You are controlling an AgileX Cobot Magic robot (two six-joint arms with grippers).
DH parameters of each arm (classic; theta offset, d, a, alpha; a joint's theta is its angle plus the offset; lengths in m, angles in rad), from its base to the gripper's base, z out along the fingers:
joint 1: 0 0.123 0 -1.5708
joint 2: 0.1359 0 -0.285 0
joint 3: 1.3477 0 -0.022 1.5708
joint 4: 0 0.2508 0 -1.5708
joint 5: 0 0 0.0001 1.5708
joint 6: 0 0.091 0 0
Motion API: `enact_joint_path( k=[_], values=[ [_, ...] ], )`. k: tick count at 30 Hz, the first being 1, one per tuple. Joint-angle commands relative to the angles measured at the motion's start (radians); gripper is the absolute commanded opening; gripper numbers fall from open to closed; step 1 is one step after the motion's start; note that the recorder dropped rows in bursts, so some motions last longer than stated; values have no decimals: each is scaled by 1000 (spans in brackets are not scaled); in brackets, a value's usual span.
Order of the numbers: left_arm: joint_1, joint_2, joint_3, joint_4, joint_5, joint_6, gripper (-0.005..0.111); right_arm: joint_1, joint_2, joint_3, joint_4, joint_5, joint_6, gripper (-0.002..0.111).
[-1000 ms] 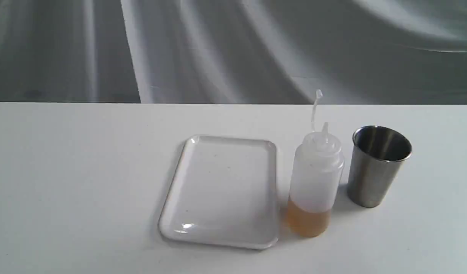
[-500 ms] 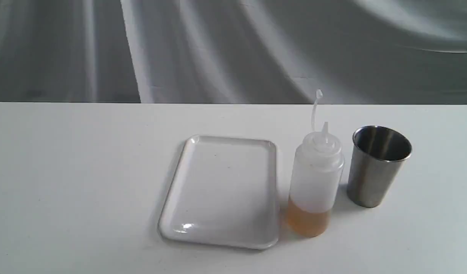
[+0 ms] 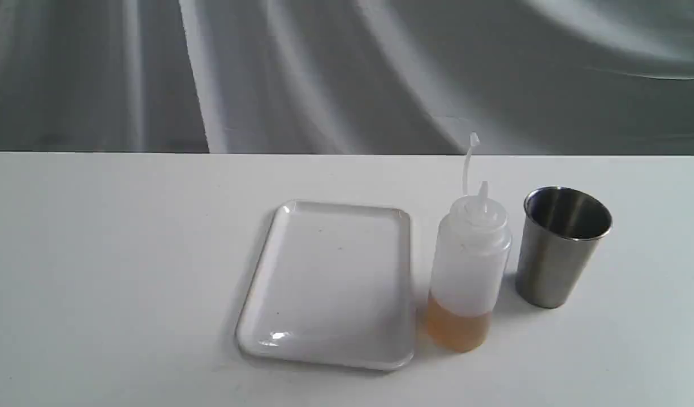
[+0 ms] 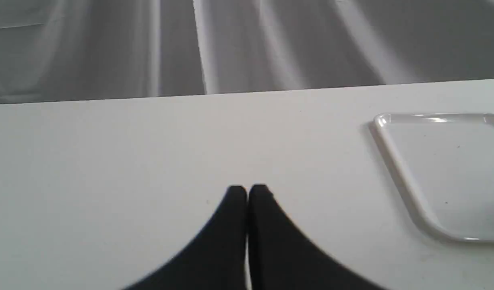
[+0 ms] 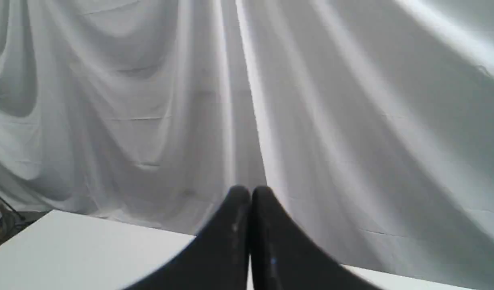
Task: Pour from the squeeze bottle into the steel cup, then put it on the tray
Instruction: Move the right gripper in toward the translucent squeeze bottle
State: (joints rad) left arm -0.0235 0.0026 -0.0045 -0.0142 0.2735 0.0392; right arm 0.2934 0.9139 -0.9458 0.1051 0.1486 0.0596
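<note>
The exterior camera is looking down across the table toward the curtain. Both wrist cameras are facing it too, the left one sharing the tray.

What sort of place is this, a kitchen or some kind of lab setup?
Probably a staged robot test bench, not a kitchen: a plain white table, a draped grey cloth backdrop, and just three props, a glossy white rectangular tray, a translucent squeeze bottle and a brushed steel cup.
</note>
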Motion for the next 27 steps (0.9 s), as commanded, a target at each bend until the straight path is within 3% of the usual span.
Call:
enact_joint_path(
  k=[1, 6, 12, 23, 27],
  values=[
    [2, -3, 4, -1, -8, -3, 0, 38, 2, 113, 86, -141, -172, 0],
    [2, -3, 4, -1, -8, -5, 0, 103, 2, 294, 269, -317, -471, 0],
    [2, -3, 4, -1, -8, -5, 0, 135, 2, 454, 329, -472, -501, 0],
    [2, -3, 4, -1, -8, -3, 0, 135, 2, 601, 328, -480, -501, 0],
    [2, -3, 4, -1, -8, -5, 0, 135, 2, 623, 321, -482, -498, 10]
  ],
)
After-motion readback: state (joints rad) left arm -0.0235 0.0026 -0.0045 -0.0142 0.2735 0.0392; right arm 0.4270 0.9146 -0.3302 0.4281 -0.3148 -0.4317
